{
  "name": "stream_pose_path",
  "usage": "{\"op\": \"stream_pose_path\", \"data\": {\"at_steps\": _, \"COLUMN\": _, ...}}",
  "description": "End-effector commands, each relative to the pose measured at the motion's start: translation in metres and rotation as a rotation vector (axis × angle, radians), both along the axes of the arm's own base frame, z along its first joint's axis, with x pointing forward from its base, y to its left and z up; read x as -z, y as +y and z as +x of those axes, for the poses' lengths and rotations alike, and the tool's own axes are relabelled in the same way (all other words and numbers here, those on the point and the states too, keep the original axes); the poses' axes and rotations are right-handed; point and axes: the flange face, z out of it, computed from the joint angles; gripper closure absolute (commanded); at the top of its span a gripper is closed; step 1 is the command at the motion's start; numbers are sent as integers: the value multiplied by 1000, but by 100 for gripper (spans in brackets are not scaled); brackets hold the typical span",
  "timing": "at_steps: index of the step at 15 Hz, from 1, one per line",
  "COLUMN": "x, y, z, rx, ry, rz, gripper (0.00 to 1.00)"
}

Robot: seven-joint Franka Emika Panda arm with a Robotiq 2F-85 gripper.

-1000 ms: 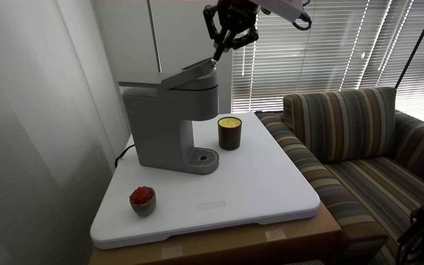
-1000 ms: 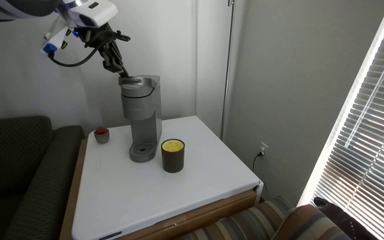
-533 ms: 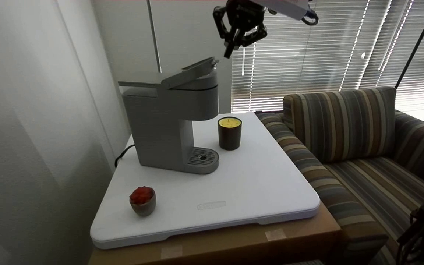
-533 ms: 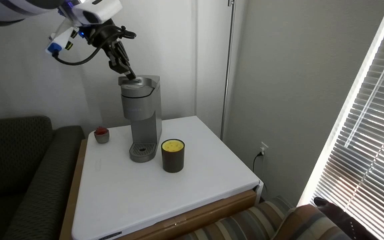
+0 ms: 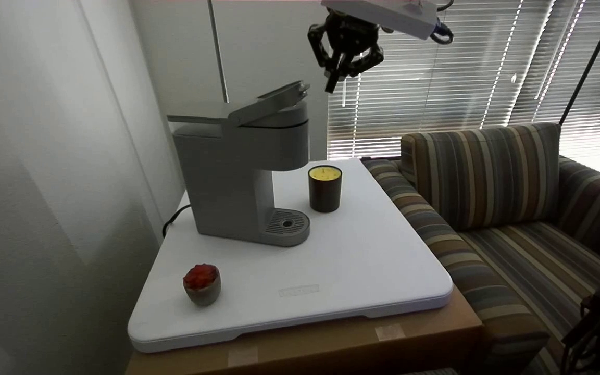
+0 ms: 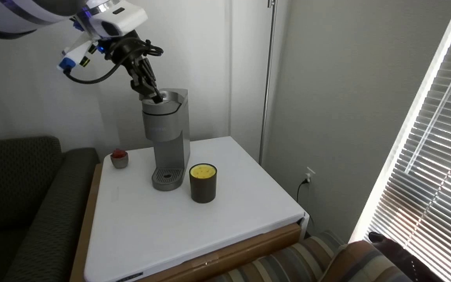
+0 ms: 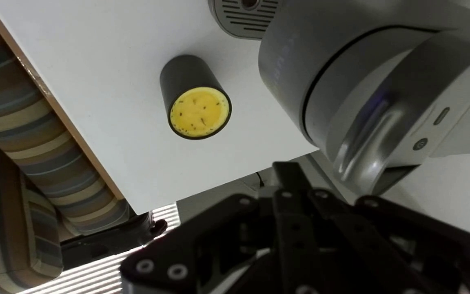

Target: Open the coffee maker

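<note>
Gripper [image 5: 331, 85] near coffee maker [image 5: 227, 179], cup [image 5: 325, 196] yellow-filled

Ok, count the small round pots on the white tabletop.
2: the dark yellow-filled pot and the red-topped pot, on opposite sides of the coffee maker.

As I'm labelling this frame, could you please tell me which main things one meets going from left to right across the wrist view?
Striped armchair, yellow-topped dark cup, grey coffee maker.
</note>
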Motion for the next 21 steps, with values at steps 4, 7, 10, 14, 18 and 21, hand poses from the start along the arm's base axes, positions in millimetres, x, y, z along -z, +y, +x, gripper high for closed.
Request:
{"op": "stream_pose_path", "data": {"at_steps": 4, "x": 17, "y": 7, "z": 8, "rx": 3, "ry": 12, "rz": 27, "gripper": 100}}
{"op": "stream_pose_path", "data": {"at_steps": 7, "x": 17, "y": 11, "z": 12, "rx": 15, "ry": -18, "rz": 49, "gripper": 100}}
{"op": "stream_pose_path", "data": {"at_steps": 10, "x": 16, "y": 14, "z": 15, "rx": 31, "ry": -58, "rz": 92, "gripper": 100}}
{"op": "stream_pose_path", "data": {"at_steps": 14, "x": 17, "y": 14, "z": 15, "rx": 53, "ry": -85, "rz": 135, "gripper": 100}}
{"op": "stream_pose_path", "data": {"at_steps": 18, "x": 11, "y": 13, "z": 14, "rx": 86, "ry": -108, "rz": 173, "gripper": 100}}
{"op": "stream_pose_path", "data": {"at_steps": 21, "x": 1, "y": 13, "z": 14, "rx": 107, "ry": -139, "rz": 195, "gripper": 100}}
